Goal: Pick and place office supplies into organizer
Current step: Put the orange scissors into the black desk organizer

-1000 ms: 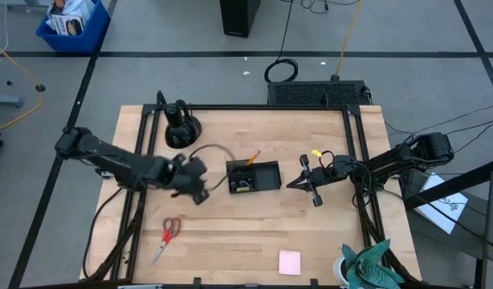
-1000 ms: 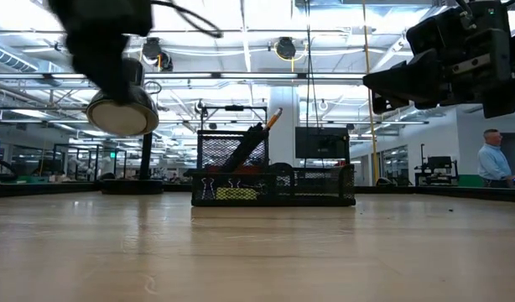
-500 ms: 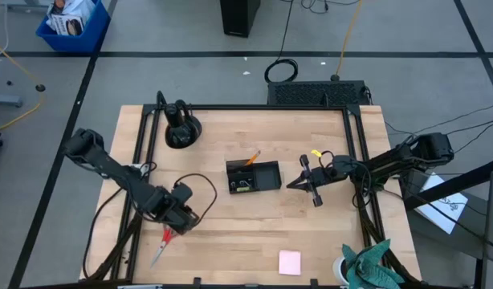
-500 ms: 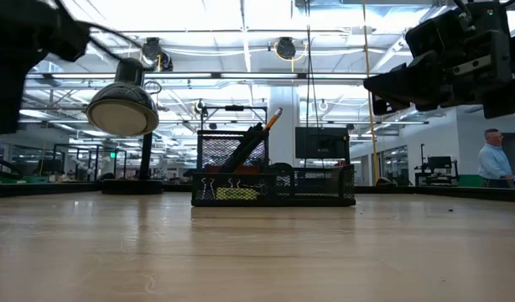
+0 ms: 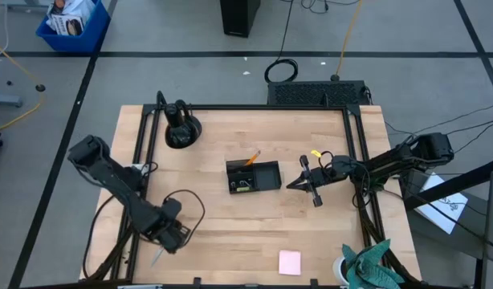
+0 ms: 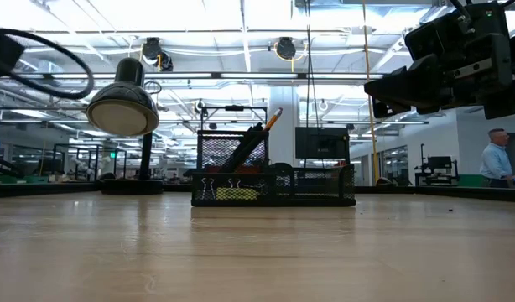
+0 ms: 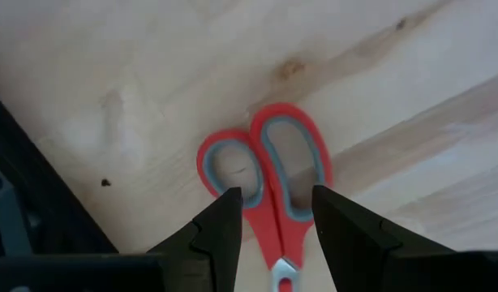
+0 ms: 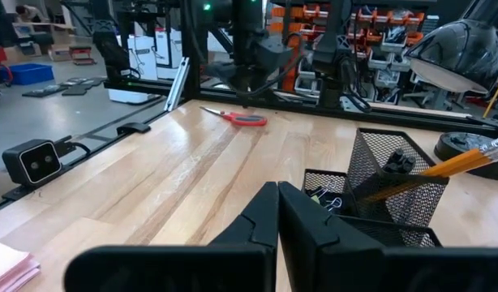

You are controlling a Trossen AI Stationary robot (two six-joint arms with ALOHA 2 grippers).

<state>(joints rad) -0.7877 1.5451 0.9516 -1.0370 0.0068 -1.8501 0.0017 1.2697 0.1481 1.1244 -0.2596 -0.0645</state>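
At the worktop's (image 5: 311, 233) front-left: left gripper (image 7: 273, 223), fingers apart, poised over the red-handled scissors (image 7: 273, 182) lying flat, one finger on each side of the handles, not closed on them. Mid-worktop: mesh organizer (image 5: 253, 177) holding an orange pencil (image 6: 273, 117). To its right: right gripper (image 8: 278, 212), fingers together, empty. Front-right: pink notepad (image 5: 290, 262).

overhead view straight down; low view level across table; organizer (image 5: 252, 177) (image 6: 273, 183) in both.

Red-handled scissors (image 7: 269, 191) flat on wood table, near left front edge. Black mesh organizer (image 5: 253, 177) mid-table – orange pencil (image 5: 252, 157) leaning inside. Pink notepad (image 5: 290, 262) flat, near front edge.
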